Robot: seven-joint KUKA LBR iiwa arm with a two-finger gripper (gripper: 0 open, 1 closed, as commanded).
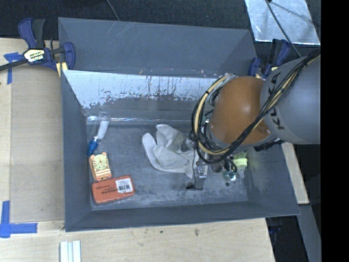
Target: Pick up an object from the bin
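Grey sheet metal forms the bin [163, 48], its sloped walls running down to a flat, speckled floor where a few things lie well apart. From the right the arm [297, 108] reaches in, its wrist under a rounded orange cover [237, 113] with black and yellow cables [203, 121] looped around it.

Below the cover the gripper [195, 180] points down at the floor near the front wall, its tip low over bare metal. Whether it is spread or closed cannot be told, because the tip reads as one narrow metallic shape.

Just to its left, in the middle of the floor, lies a crumpled white cloth [163, 149] (perhaps a sock or glove, the folds do not settle it). The cloth's right edge is beside the gripper's body, touching or nearly so. A small yellow-green thing [240, 161] shows on the right, partly hidden beneath the wrist.

Along the left side of the floor lie three more things:
- a slim white-and-blue tube [98, 135], tilted, near the back
- a small yellow packet [100, 166] just in front of it
- a flat orange packet with a white barcode label [113, 189], nearest the front wall
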